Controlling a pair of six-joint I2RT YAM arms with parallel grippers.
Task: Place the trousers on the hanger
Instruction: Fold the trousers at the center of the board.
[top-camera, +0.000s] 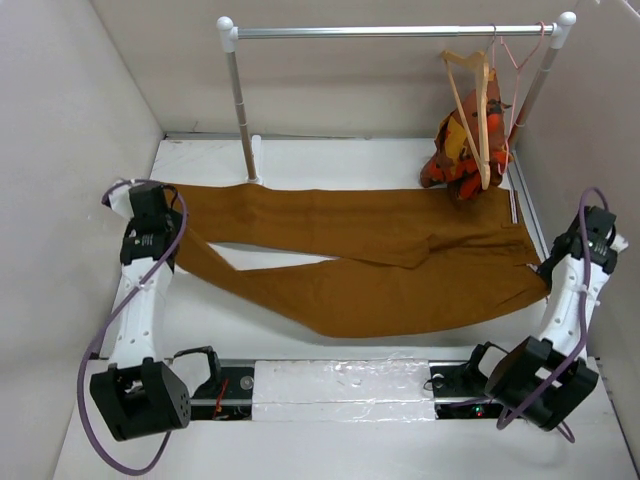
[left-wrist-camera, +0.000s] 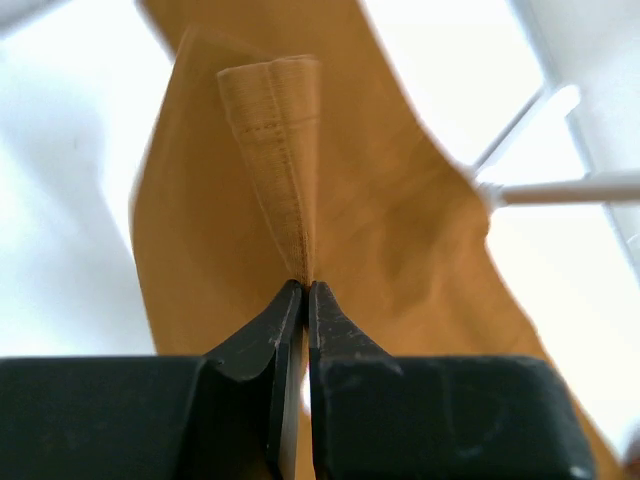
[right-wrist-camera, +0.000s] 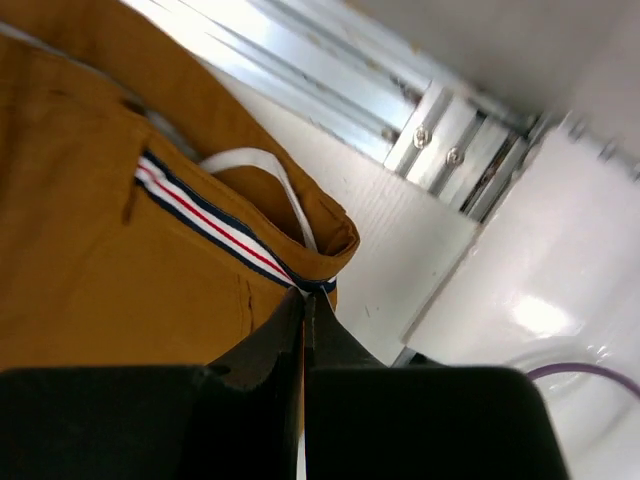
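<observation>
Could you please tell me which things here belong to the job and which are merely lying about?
Job: long rust-brown cloth trousers; pale wooden triangular hanger; left tool and right tool, both shut on the trousers.
Lying about: orange-red patterned garment; thin pink wire hanger; metal clothes rail.

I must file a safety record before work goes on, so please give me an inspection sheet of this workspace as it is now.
Surface: white table, partly covered by the trousers.
Job's things: trousers spread between both grippers; wooden hanger hangs on the rail, far right.
Clutter: pink wire hanger and patterned garment at the same rail end.
Grippers: left gripper shut on a leg hem; right gripper shut on the striped waistband.
Cables: purple cables loop beside both arms.
Surroundings: white walls on three sides; nothing else seen.
</observation>
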